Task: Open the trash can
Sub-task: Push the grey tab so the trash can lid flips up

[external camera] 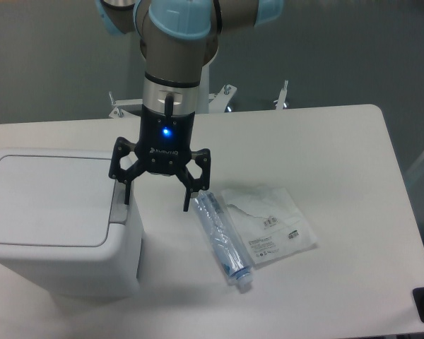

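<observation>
The white boxy trash can [56,247] stands at the left front of the table. Its flat lid [48,199] is closed, and its small grey push tab [119,211] is on the right edge. My gripper [157,198] is open and empty, pointing down just right of the can. Its left fingertip [127,195] hangs right above the grey tab; I cannot tell whether it touches. The right fingertip [187,203] is in the air, high above the table.
A clear plastic bottle [221,239] lies on the table [325,141] right of the can, its cap toward the front. A flat white plastic pouch [268,223] lies next to it on the right.
</observation>
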{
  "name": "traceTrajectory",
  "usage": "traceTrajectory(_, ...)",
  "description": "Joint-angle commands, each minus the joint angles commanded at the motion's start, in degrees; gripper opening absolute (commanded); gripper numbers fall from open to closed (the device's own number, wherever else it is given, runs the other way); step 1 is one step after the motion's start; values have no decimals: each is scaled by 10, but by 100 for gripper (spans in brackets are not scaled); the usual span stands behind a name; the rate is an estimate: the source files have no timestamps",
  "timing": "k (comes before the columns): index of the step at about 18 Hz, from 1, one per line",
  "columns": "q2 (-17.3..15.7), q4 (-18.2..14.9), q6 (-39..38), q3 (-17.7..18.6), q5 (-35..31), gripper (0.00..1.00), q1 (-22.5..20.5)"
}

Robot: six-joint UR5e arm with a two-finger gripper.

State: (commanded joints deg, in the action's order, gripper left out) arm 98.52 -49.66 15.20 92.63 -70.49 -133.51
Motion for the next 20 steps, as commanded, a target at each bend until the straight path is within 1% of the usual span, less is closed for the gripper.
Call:
traceTrajectory(13, 2, 0, -2, -3, 1, 100, 0)
traceTrajectory(17, -13, -1, 0, -23, 4, 100, 0)
traceTrajectory(20, -13, 1, 9, -39, -1, 100, -7)
